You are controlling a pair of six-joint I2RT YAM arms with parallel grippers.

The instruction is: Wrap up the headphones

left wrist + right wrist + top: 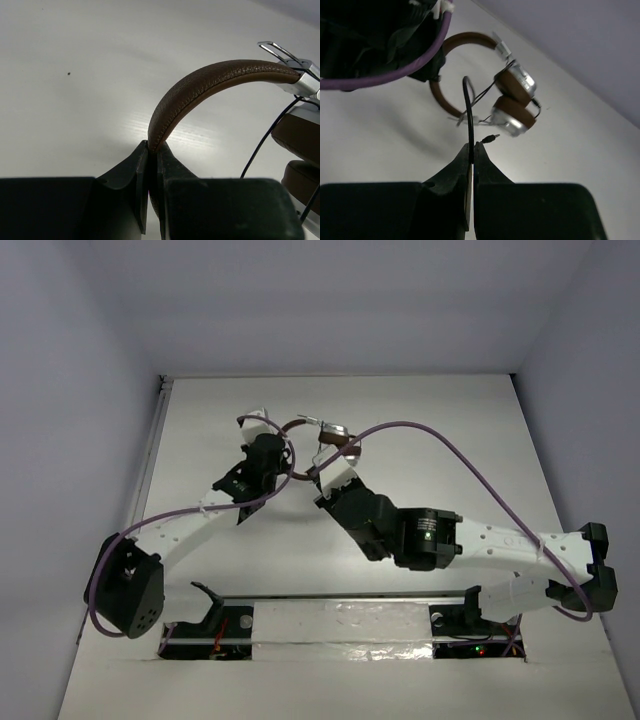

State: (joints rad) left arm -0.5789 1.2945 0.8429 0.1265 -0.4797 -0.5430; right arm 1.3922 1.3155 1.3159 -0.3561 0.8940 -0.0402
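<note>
Headphones (318, 443): at far centre of the bench (450, 440), brown headband (210, 82) clamped edge-on in the pressed-together left end effector (152, 150), earcups folded together at its right. Cord (468, 107): pinched by the right end effector (471, 150), rising straight ahead toward the earcups, which lie ahead and right; plug (492, 138) loose nearby. The cord's full run is too thin to trace from overhead.
</note>
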